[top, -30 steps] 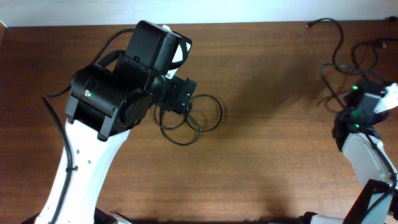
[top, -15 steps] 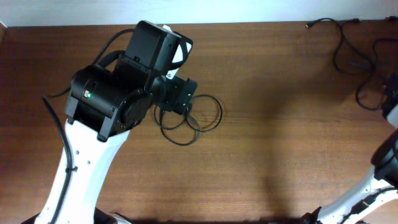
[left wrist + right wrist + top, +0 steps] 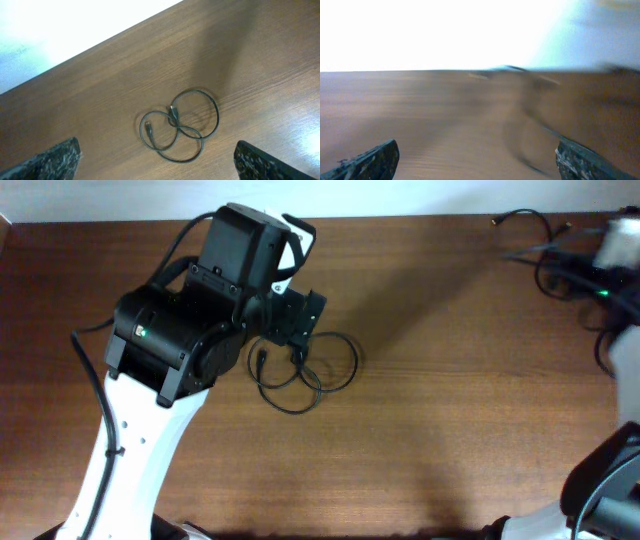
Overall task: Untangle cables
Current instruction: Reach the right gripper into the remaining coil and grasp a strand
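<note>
A thin black cable [image 3: 180, 125] lies coiled in overlapping loops on the brown table, both plugs inside the coil; it shows from overhead too [image 3: 305, 372]. My left gripper [image 3: 157, 165] hangs above it, open, nothing between its fingers. A second black cable [image 3: 548, 250] sprawls in loose loops at the far right corner. My right arm [image 3: 612, 242] is over that cable, blurred by motion. The right gripper [image 3: 477, 162] is open and empty, with a smeared stretch of cable [image 3: 540, 127] on the table beyond it.
The white wall edge [image 3: 400, 195] runs along the table's far side. The left arm's white and black body [image 3: 170, 350] covers the table's left part. Bare wood lies between the two cables.
My right arm swung from the right edge up to the far right corner and its jaws went from shut to open. The right cable's loops shifted. The left arm barely moved.
</note>
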`<act>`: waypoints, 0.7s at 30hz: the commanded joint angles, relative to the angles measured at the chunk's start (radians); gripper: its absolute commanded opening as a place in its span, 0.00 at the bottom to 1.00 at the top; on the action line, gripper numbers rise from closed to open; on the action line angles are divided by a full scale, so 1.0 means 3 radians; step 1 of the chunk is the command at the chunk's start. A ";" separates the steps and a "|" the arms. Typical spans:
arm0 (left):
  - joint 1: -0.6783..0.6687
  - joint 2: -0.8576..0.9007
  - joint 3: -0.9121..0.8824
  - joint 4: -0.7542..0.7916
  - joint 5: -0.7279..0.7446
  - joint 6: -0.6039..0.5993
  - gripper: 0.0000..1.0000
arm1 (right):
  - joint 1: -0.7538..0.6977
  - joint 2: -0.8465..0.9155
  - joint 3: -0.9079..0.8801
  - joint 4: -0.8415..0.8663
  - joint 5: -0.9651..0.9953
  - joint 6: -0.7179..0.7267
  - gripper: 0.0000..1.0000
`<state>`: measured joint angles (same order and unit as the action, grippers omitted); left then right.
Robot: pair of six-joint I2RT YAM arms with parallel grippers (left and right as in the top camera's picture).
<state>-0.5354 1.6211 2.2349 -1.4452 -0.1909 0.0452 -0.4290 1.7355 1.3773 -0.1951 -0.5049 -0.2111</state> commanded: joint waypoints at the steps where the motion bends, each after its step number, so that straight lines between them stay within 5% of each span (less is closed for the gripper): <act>1: 0.0022 -0.0057 0.0008 0.0459 0.0006 0.0039 0.99 | 0.0668 -0.0187 -0.0001 -0.0081 -0.0314 0.0390 0.99; 7: 0.0423 -0.0057 0.0009 0.0965 -0.0426 -0.0103 0.99 | 0.1921 -0.0201 -0.0003 -0.0960 -0.0312 0.0017 0.99; 11: 0.0688 -0.0057 0.0009 0.0964 -0.0425 -0.0114 0.99 | 0.2541 -0.0111 -0.0010 -0.0978 -0.0282 -0.0309 0.99; 21: 0.1020 -0.0057 0.0009 0.0793 -0.0426 -0.0111 0.99 | 0.3454 0.0675 -0.0015 -0.1174 -0.0286 -0.0506 0.99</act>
<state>-0.2371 1.6203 2.2333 -1.1923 -0.3077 0.0254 0.5606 1.9079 1.3739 -0.5465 -0.5850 -0.3027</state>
